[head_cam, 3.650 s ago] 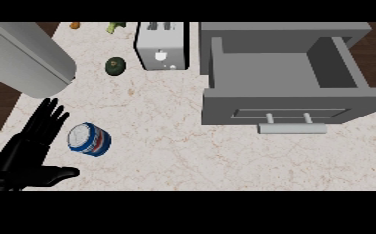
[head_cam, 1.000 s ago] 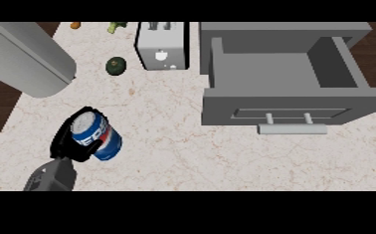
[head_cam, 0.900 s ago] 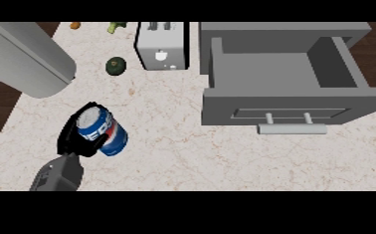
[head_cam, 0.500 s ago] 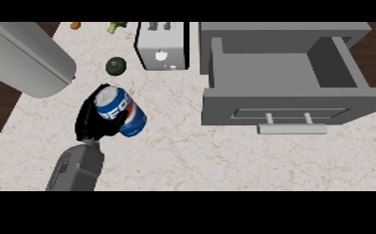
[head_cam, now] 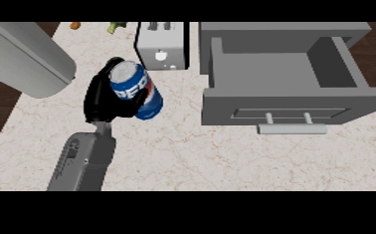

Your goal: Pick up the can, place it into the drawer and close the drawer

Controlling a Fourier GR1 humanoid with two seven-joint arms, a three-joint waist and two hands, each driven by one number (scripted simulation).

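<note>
Glossy blue can (head_cam: pixel 134 89) with metal top, matt grey drawer (head_cam: pixel 283 81), speckled stone-like counter (head_cam: pixel 220 153)

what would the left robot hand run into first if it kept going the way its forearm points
Probably the dark green squash just beyond the fingers: the left robot hand, curled round the blue can, points up-view past the white toaster's left side; height is unclear.

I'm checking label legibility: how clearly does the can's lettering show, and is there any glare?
Head view: the can, held in the left hand, shows white lettering on blue, partly hidden by fingers; no glare; lighting is even, and the open drawer interior is shaded grey.
</note>
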